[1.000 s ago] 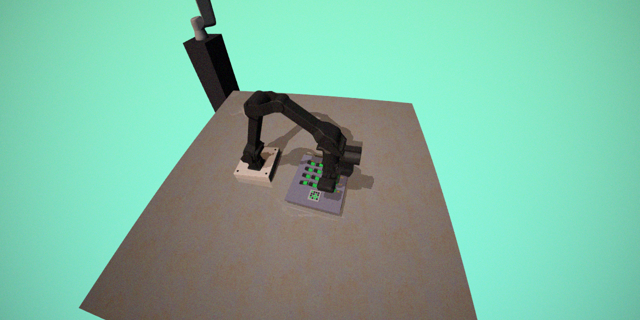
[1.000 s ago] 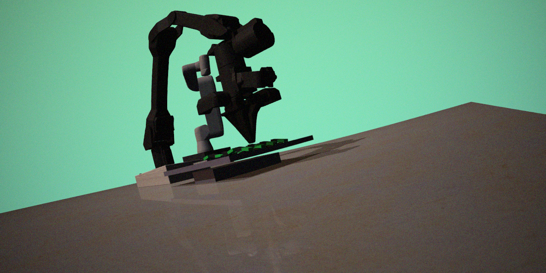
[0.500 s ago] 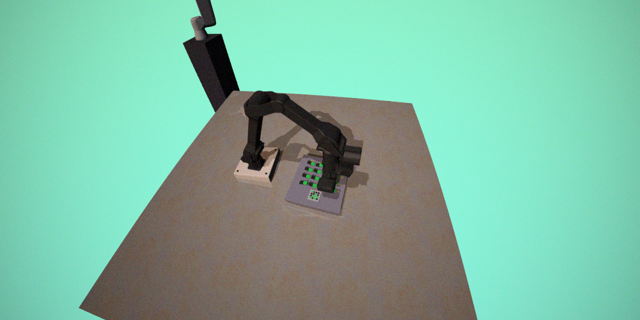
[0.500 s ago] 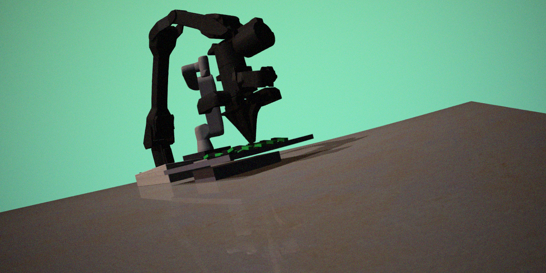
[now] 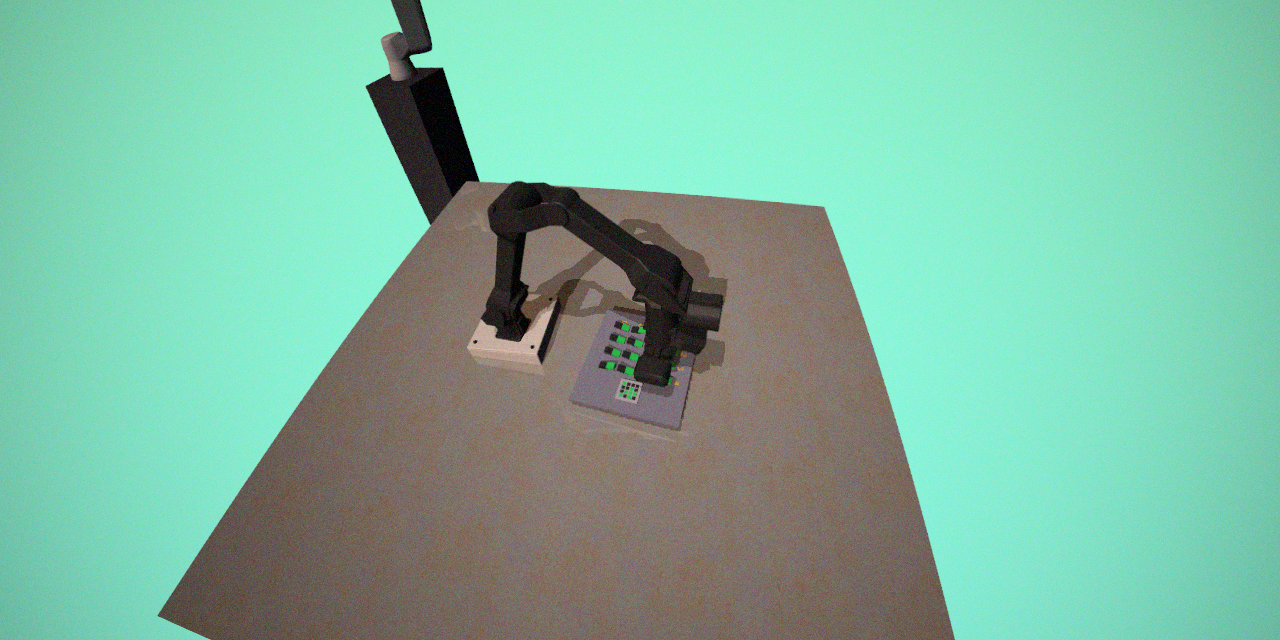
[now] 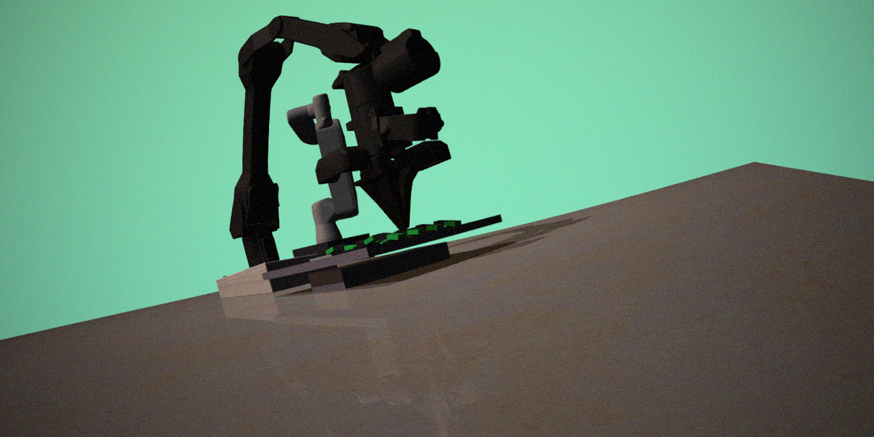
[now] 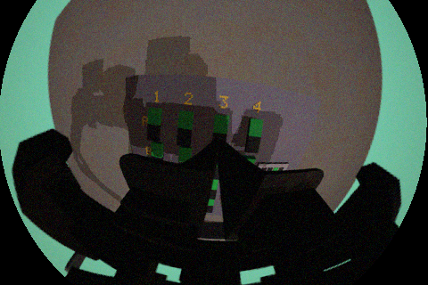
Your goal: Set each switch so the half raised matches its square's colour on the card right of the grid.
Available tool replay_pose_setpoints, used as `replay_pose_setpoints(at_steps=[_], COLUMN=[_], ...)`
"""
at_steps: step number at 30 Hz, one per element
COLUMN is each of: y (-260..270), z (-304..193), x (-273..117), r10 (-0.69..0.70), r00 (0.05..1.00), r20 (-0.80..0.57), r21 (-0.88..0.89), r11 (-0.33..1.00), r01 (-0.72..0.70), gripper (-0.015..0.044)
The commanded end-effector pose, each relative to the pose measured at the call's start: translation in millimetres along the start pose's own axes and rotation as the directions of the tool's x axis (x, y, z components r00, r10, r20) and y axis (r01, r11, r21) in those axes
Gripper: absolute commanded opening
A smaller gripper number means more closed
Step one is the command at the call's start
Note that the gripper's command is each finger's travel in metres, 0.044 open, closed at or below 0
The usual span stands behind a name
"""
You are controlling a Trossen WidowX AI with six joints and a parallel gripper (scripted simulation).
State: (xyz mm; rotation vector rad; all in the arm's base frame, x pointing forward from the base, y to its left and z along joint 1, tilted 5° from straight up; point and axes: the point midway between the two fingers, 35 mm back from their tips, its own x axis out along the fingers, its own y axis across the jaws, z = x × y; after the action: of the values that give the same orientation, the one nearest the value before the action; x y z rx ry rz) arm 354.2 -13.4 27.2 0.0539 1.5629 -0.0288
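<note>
The lavender panel (image 5: 657, 415) (image 6: 293, 267) (image 7: 296, 113) carries a grid of green and dark grey rocker switches. My gripper (image 6: 401, 228) (image 7: 218, 144) is shut and empty, pointing down with its tips at the switches, in contact or nearly so. In the wrist view the tips cover the nearer part of the far-row switch under number 3 (image 7: 221, 124). Switch 1 (image 7: 154, 125), switch 2 (image 7: 185, 128) and switch 4 (image 7: 255, 129) of that row show beside it. The card (image 5: 628, 390) (image 7: 274, 166) is partly hidden in the wrist view. The fingers hide much of the nearer rows there.
My arm's pale base block (image 5: 505, 355) (image 6: 244, 283) stands beside the panel on the brown-grey table (image 5: 537, 511) (image 6: 550, 336). A second grey arm (image 5: 407, 5) (image 6: 332, 141) stands on a black pedestal (image 5: 409, 130) behind the table. Shadows of my arm fall over the panel's far part.
</note>
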Motion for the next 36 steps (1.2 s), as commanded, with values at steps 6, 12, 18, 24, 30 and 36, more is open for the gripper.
replay_pose_setpoints(at_steps=[6,12,18,24,30,36], y=[0,0,0,0,23,35], z=[1,1,3,3,-21,-37], x=[2,3,-16,-62,-63,-60], r10=[-0.003,-0.003,-0.002,-0.003,-0.001,0.000], r00=[1.000,1.000,1.000,1.000,1.000,1.000], r20=[0.003,0.003,-0.003,-0.023,-0.025,-0.025], r21=[-0.004,-0.004,0.002,-0.004,-0.004,-0.004], r11=[1.000,1.000,1.000,1.000,1.000,1.000], r01=[0.003,0.003,0.002,0.003,0.001,0.000], gripper=[0.0000,0.0000,0.0000,0.0000,0.0000,0.0000])
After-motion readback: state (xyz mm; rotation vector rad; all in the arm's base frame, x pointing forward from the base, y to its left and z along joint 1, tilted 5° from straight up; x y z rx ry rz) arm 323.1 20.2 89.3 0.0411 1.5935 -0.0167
